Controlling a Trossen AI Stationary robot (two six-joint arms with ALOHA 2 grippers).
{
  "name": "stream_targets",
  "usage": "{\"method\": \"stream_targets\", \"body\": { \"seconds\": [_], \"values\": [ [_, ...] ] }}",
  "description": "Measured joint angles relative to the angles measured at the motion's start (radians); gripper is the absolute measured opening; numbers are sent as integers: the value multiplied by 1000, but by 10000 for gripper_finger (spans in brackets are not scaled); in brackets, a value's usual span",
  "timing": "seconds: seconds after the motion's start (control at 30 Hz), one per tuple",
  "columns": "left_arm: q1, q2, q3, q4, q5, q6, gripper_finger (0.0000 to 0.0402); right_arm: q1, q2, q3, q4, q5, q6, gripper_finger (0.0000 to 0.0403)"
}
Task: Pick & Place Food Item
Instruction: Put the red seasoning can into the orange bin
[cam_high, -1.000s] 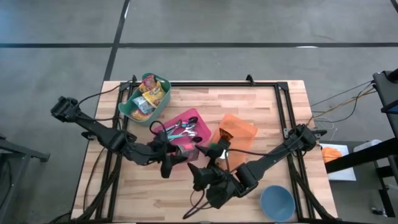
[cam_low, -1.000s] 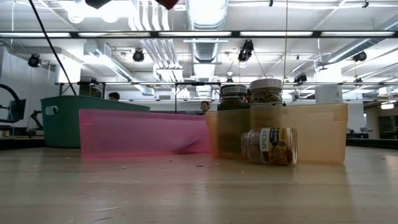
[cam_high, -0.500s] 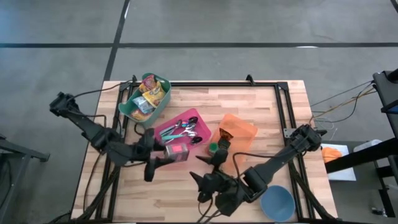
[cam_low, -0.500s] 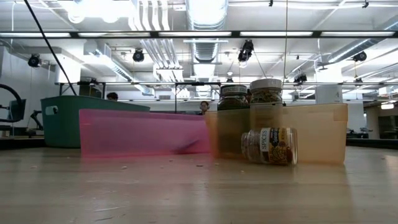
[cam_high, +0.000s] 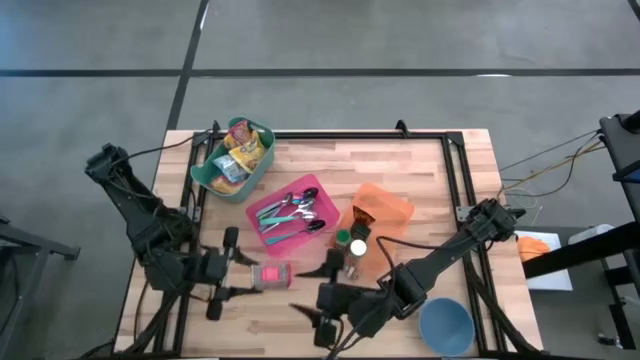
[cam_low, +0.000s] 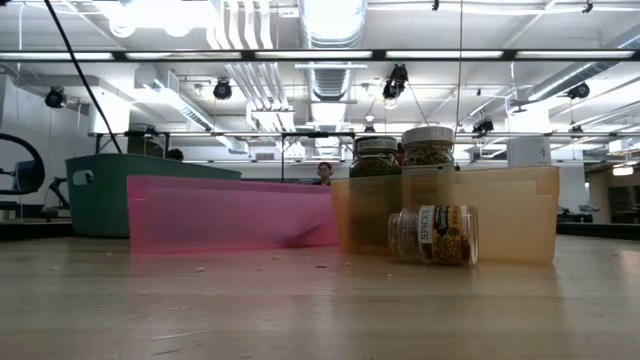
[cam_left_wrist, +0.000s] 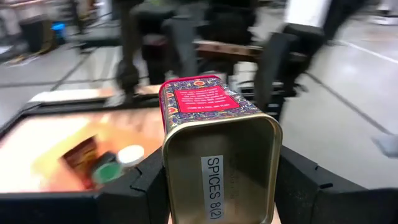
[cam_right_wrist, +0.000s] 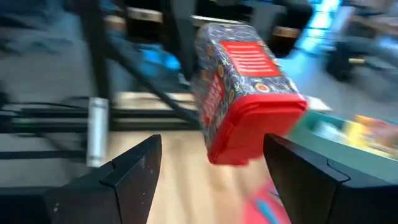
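— Over the table's near-left part, the left gripper (cam_high: 243, 273) clamps the red spice tin (cam_high: 272, 273) by its metal base, lid end pointing toward the other arm. Does the grip look sound?

— From the left wrist view, both fingers (cam_left_wrist: 155, 180) press the tin's (cam_left_wrist: 214, 149) sides, so it looks firmly pinched, jaws about half spread around it. The tin hangs above the wood, clear of the pink tray (cam_high: 290, 212) and the orange bin (cam_high: 390, 208).

— And the right gripper (cam_high: 312, 302)?

— It faces the tin, just beside its lid end. Its fingers (cam_right_wrist: 134, 174) stand apart with the tin (cam_right_wrist: 242, 93) between and ahead of them, nothing held.

— What could go wrong?

— Probably a handover. If the left jaws release before the right ones close, the tin likely drops and rolls on the table (cam_high: 420, 160). A grip on the red lid alone might pull the lid off. The spice jars (cam_high: 350, 243) in the orange bin stand near enough that a wide swing could topple them.
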Motion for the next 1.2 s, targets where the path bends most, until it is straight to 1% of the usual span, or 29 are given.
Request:
{"method": "stream_targets", "body": {
  "seconds": [0.03, 0.1, 0.23, 0.33, 0.43, 0.57, 0.7, 0.83, 1.03, 1.2],
  "values": [
    [-11, 0, 0, 14, 22, 20, 201, -2, 0, -2, 31, -42, -11, 274],
    [-31, 0, 0, 35, 71, 54, 201, -5, 3, -3, 81, -88, -22, 274],
    [-52, 0, 0, 66, 125, 93, 201, -8, 4, -3, 134, -93, -20, 274],
    [-51, 0, 0, 75, 139, 114, 201, -9, 7, -4, 151, -104, -16, 274],
    [-51, 0, 0, 82, 140, 117, 201, -12, 7, -5, 156, -127, 9, 274],
    [-51, 0, 0, 81, 143, 117, 201, -13, 7, -8, 173, -182, 4, 274],
    [-51, 0, 0, 81, 146, 117, 201, -22, 7, -19, 192, -206, 34, 274],
    [-50, 0, 0, 81, 140, 117, 201, -37, 8, -24, 193, -205, 56, 274],
    [-46, 2, 0, 88, 59, 113, 201, -62, 8, -32, 195, -205, 95, 274],
    [-33, 3, 0, 94, 55, 98, 201, -74, 8, -33, 200, -205, 89, 274]
  ]
}}
